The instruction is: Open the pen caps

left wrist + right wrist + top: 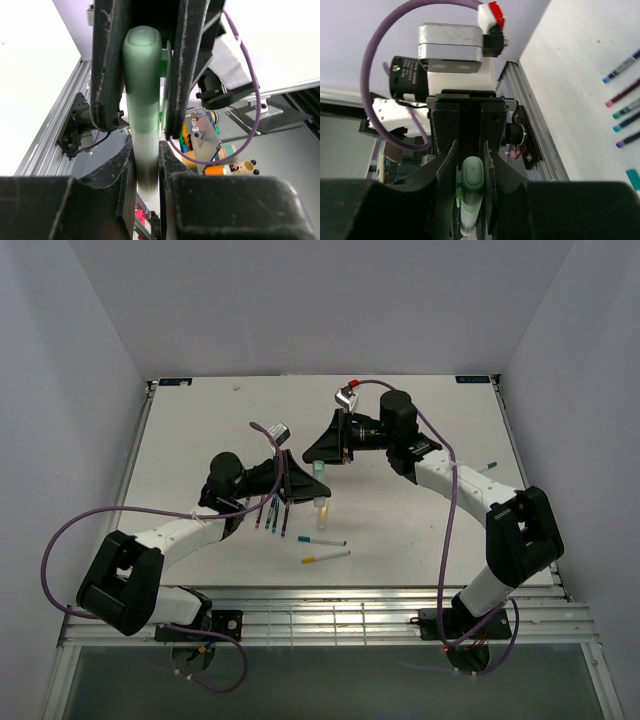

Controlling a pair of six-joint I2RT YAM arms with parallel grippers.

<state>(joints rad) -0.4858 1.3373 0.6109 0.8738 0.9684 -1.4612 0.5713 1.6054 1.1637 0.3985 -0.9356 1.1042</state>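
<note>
A pale-green highlighter [319, 470] is held in the air between both grippers over the middle of the table. My left gripper [297, 480] is shut on its barrel [144, 150]. My right gripper [320, 457] is shut on its green cap end [471, 174], whose clip shows beside the cap [165, 65]. In the left wrist view my left gripper [146, 167] is at the bottom and the right gripper's fingers [107, 65] clamp the cap above. The right wrist view shows my right gripper [471, 167] around the cap. The cap has not yet separated from the barrel.
Several slim dark pens with coloured ends [272, 512] lie under the left gripper and also show in the right wrist view [622, 95]. A yellowish highlighter [322, 510] and two slim white pens [322, 540] [326, 557] lie in front. A small teal piece [490, 464] lies at the right.
</note>
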